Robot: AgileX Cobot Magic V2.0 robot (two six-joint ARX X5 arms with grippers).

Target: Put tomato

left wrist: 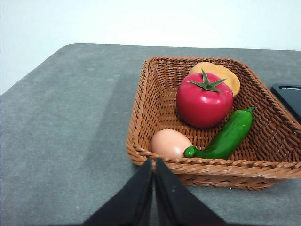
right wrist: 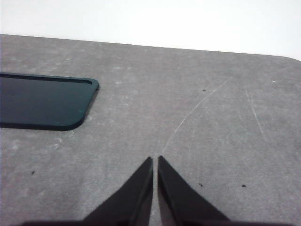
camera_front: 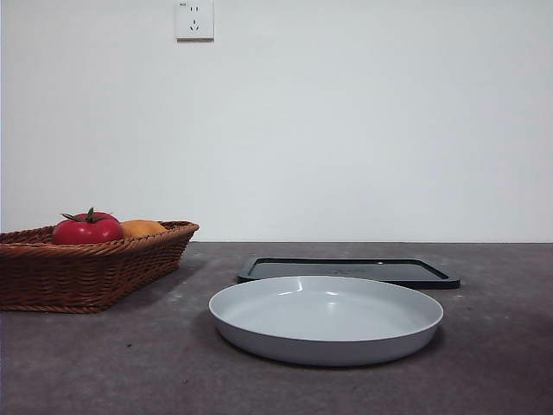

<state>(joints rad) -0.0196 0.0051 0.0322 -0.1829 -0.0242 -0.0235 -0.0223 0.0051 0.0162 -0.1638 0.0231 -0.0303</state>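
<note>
Red tomato point(left wrist: 204, 100) in wicker basket point(left wrist: 141, 113), left pincer point(left wrist: 154, 165) closed, empty, nearby, right pincer point(right wrist: 155, 162) closed, empty

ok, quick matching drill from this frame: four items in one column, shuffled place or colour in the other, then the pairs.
Items
1. tomato
2. green chili pepper
3. egg
4. black tray

Descriptions
A. flat on the table behind the grey plate
B. pale, in the wicker basket corner nearest the left gripper
C. glossy red with a green calyx
D. long, lying between the tomato and the basket's rim

Pairs: 1-C, 2-D, 3-B, 4-A
</note>
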